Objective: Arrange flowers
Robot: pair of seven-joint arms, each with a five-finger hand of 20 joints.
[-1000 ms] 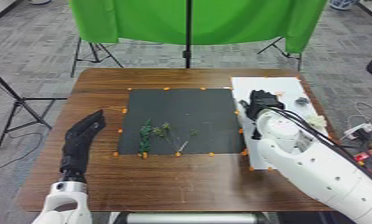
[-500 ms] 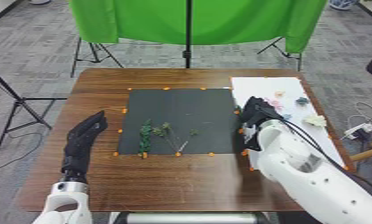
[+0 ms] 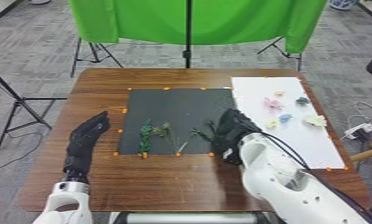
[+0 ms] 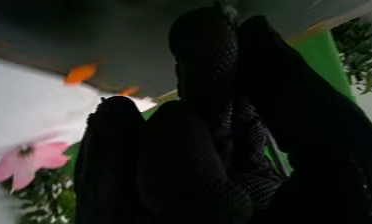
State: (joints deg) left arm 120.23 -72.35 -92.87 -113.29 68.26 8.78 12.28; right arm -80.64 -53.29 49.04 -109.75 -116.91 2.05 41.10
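My right hand [image 3: 234, 131] is over the right edge of the dark mat [image 3: 178, 102], curled round a green sprig [image 3: 205, 133] whose leaves stick out on its left side. In the right wrist view my right hand [image 4: 200, 145] has green leaves [image 4: 364, 55] on one side and a pink flower [image 4: 24, 159] with more leaves on the other. A leafy green stem [image 3: 145, 136] and thin green sprigs [image 3: 167, 134] lie on the mat's left part. My left hand [image 3: 86, 136] is held left of the mat, its fingers straight and empty.
On the white board [image 3: 298, 145] at the right lie a pink flower [image 3: 273, 104], a blue flower [image 3: 285, 118], a yellow flower [image 3: 272, 123], a cream flower [image 3: 316, 120] and a dark teal flower [image 3: 302, 101]. Orange markers line the mat. Brown wood [image 3: 165, 185] borders the front.
My right hand has moved left and nearer from the white board to the mat's right edge, uncovering the flowers on the board. Green leaves now show beside it. The left hand has barely moved.
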